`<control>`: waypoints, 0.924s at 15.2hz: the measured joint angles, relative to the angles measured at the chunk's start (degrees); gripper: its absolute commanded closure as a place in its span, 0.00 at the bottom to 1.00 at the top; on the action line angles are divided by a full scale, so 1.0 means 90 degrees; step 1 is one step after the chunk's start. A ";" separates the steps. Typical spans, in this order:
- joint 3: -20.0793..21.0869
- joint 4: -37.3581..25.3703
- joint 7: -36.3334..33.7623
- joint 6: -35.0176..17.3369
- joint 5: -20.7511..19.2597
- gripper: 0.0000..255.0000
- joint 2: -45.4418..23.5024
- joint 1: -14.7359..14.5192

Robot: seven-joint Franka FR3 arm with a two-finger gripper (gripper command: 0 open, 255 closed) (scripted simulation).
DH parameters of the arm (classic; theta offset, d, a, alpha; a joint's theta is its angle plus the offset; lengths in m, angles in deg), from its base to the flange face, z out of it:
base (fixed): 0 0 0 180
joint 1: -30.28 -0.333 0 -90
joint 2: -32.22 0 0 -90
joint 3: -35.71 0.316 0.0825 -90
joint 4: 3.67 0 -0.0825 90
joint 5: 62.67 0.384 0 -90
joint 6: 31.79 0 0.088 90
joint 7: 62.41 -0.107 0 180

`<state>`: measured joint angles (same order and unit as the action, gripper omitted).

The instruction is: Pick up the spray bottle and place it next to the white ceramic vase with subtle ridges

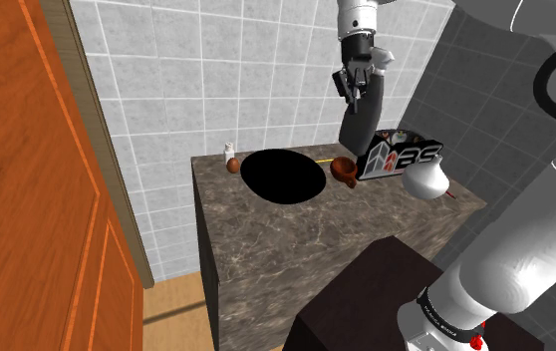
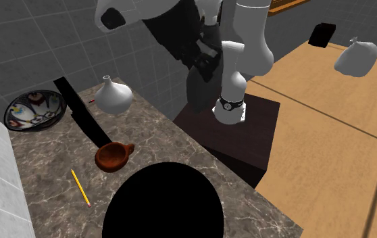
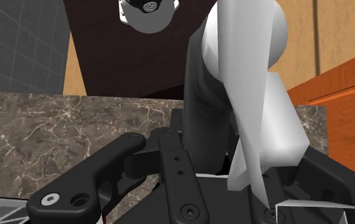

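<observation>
Grey tiled wall (image 1: 156,80) backing dark marbled surface (image 1: 306,234); orange wooden cabinet (image 1: 27,219) standing beside it; tan plank floor (image 2: 329,142) lying below.

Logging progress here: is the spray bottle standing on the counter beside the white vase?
No, the spray bottle hangs clasped in the pincer above the counter, apart from the vase.

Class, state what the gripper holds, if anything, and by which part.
The gripper holds the spray bottle by its upper end, dark body hanging below.
</observation>
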<state>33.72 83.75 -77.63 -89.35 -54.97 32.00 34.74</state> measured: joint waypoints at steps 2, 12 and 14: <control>-0.0134 -0.0150 0.0313 0.0071 -0.0151 1.00 -0.0112 0.0135; -0.0825 -0.0926 0.2066 0.0312 -0.0934 1.00 -0.0716 0.0918; -0.0950 -0.1163 0.2414 0.0360 -0.1065 1.00 -0.0895 0.1086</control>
<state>25.17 73.29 -55.90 -86.11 -64.56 23.95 44.52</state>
